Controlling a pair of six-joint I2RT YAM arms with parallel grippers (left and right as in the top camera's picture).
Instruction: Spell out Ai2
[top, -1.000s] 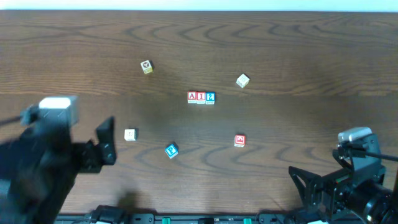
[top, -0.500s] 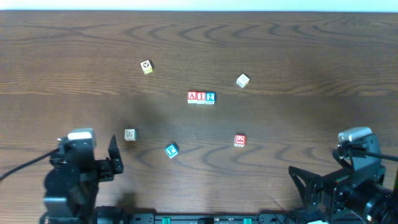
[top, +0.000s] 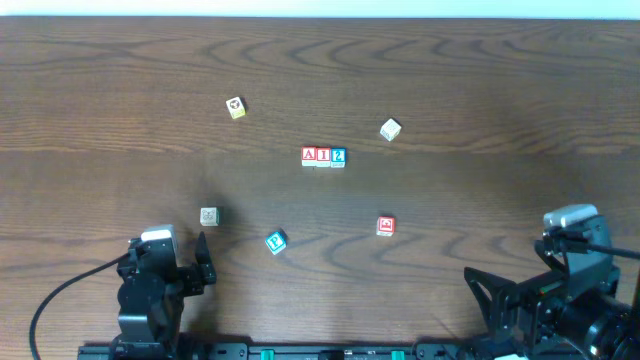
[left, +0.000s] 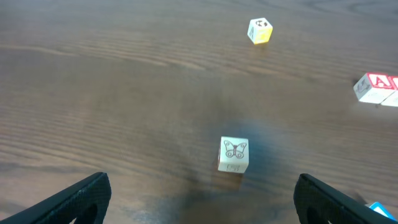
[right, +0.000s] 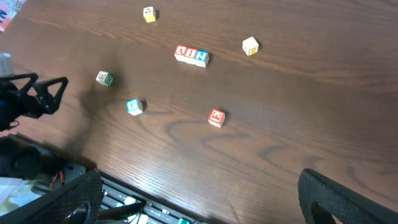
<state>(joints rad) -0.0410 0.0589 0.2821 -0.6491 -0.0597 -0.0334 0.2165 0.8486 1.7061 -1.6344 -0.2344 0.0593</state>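
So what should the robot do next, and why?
Probably just park both arms. The A block, I block and 2 block already sit side by side in a row, and the left end effector and right end effector are open and empty.

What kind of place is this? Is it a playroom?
Probably a robot lab, not a playroom: a left arm and a right arm sit at a wooden table with letter blocks on it.
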